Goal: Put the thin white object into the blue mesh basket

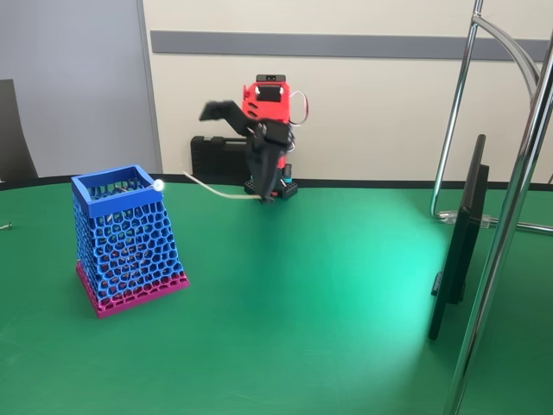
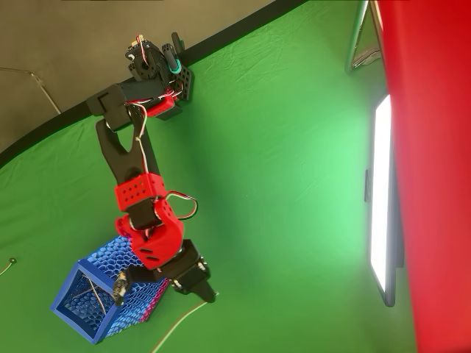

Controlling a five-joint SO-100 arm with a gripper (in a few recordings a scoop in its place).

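One arm, one basket, several white strips and one small white ball can be counted on the table (image 1: 328,294), which is covered with a smooth green cloth that has a dark edge at the back.

The basket (image 1: 125,233) is blue plastic, square and tapered, narrower at the solid rim than at the foot, with honeycomb mesh walls and a magenta base. In the fixed view it stands at the left of the table; in the overhead view it sits at the lower left, its open mouth (image 2: 73,301) showing.

The strip (image 1: 220,190) in the claw is thin, wire-like and slightly curved. In the fixed view it juts leftward from the claw (image 1: 266,195), raised above the cloth, its free end pointing toward the basket but short of the rim. In the overhead view it trails (image 2: 180,320) down and left from the claw (image 2: 210,296), just beside the basket, outside it. The claw is closed around one end of the strip.

The ball (image 1: 159,184) is round and glossy, seen at the basket's right rim corner in the fixed view.

The arm (image 2: 143,198) is built of red and black plastic parts with looping wires. A flat dark panel (image 1: 458,242) stands on edge at the right, beside chrome tubes (image 1: 510,216).
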